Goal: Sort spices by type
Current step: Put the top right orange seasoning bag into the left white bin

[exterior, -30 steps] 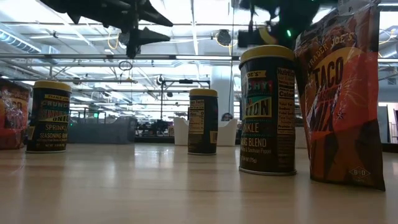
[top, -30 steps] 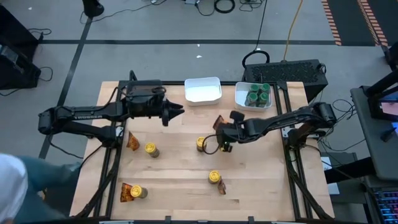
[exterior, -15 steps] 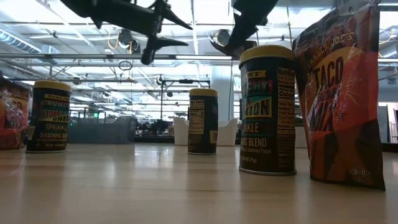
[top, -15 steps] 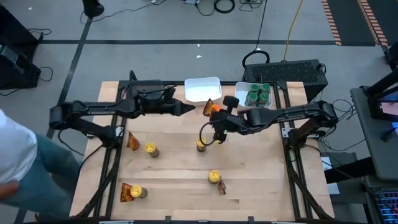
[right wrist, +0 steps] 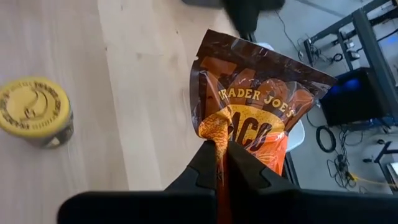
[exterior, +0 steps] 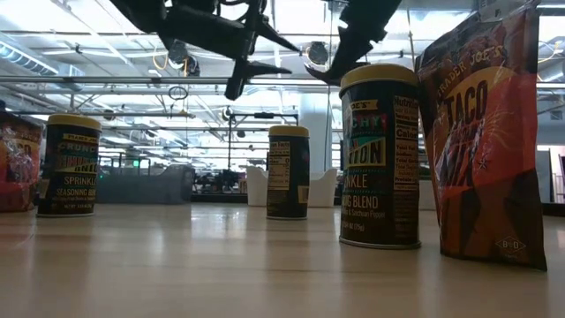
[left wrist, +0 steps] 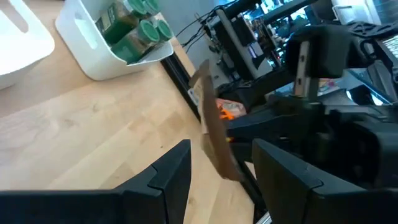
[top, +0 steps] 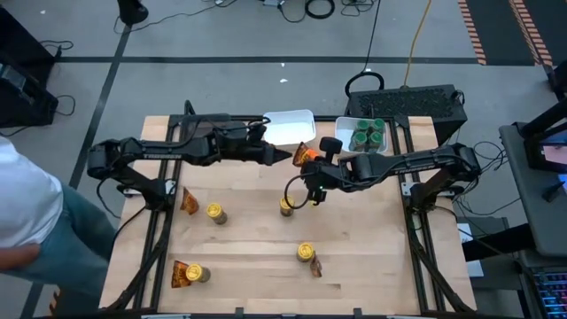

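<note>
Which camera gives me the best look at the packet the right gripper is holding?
The right wrist view: the taco packet is large in the frame, label readable, pinched in the shut right gripper. The high view shows it small, between both grippers. The left wrist view shows it edge-on. The low view doesn't clearly show it.

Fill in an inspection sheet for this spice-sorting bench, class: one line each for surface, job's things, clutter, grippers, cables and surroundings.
Surface: wooden table, bare between items.
Job's things: green-lidded jars in the right-hand white tray; four yellow-lidded jars on the table, e.g. one; three foil packets on the table, e.g. one; a fourth, the held packet, in the air.
Clutter: nothing seen; second white tray looks empty.
Grippers: right gripper shut on the held packet; left gripper open, fingertips just short of that packet's edge.
Cables: black cable looping under the right arm; yellow cable on the floor.
Surroundings: person at the table's left edge.
</note>
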Tool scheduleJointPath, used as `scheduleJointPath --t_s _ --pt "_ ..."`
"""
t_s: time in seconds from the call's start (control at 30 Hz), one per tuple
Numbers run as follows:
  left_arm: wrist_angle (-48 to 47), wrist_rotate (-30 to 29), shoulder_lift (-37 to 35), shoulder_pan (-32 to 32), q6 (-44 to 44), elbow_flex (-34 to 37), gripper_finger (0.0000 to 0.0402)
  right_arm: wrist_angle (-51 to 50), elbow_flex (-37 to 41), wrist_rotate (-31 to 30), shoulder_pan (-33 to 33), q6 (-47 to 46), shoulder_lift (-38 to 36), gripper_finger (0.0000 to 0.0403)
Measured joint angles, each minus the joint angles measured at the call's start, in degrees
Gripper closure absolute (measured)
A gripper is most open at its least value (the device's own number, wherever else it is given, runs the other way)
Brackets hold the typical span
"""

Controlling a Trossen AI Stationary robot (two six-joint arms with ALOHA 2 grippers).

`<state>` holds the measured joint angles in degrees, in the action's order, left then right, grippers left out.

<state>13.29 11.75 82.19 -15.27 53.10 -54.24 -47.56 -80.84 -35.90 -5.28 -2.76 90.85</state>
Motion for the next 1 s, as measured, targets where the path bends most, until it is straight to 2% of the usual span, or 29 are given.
scheduleJointPath --t_s 0.13,0.53,0.83,1.0 --pt "-0.3 -0.2 -0.1 -0.2 -0.9 -0.7 0.0228 -1.7 0.0 0.3 0.0 -0.5 0.0 0.0403" --pt "1.3 -0.5 3.3 1.2 0.5 -1.0 0.0228 1.1 0.0 1.8 0.0 1.9 3.6 0.0402" --pt "-2.9 -1.4 3.2 1.2 -1.0 -0.9 0.0228 3.7 0.0 1.7 0.0 2.4 3.7 0.0402" --pt "-1.9 -1.7 3.2 1.2 -1.4 -0.9 0.0228 4.3 0.0 1.7 0.0 3.1 3.6 0.0402"
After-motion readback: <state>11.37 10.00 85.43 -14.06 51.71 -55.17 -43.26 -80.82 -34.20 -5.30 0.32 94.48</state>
